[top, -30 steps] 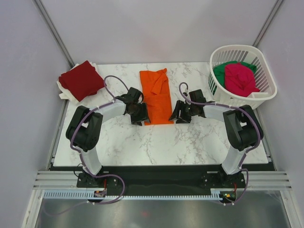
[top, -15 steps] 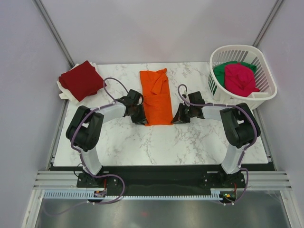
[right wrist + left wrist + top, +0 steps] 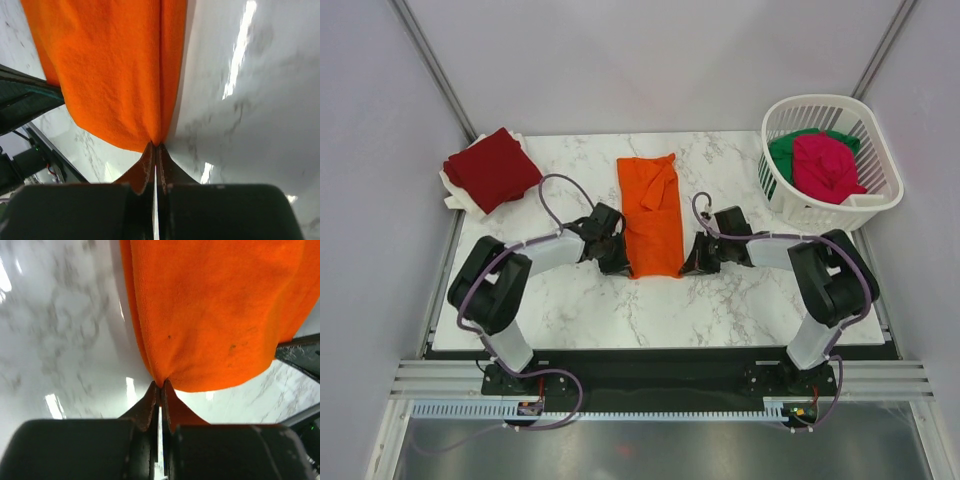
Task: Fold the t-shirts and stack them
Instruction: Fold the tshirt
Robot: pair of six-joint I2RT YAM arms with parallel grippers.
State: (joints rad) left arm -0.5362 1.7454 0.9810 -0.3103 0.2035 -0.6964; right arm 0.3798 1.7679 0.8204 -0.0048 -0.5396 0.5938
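You get a bright, even, sharp top view, with only faint soft shadows on the tabletop (image 3: 580, 300) toward its near edge. Both wrist views show white glare streaks on the marble, which looks smeared and soft. The orange t-shirt (image 3: 210, 315) weave is crisp in left wrist; fingers (image 3: 142, 412) at the lens are blurry.

Orange t-shirt (image 3: 210, 315) matt knit cloth; table (image 3: 60, 340) glossy marble; basket (image 3: 840, 205) plastic.
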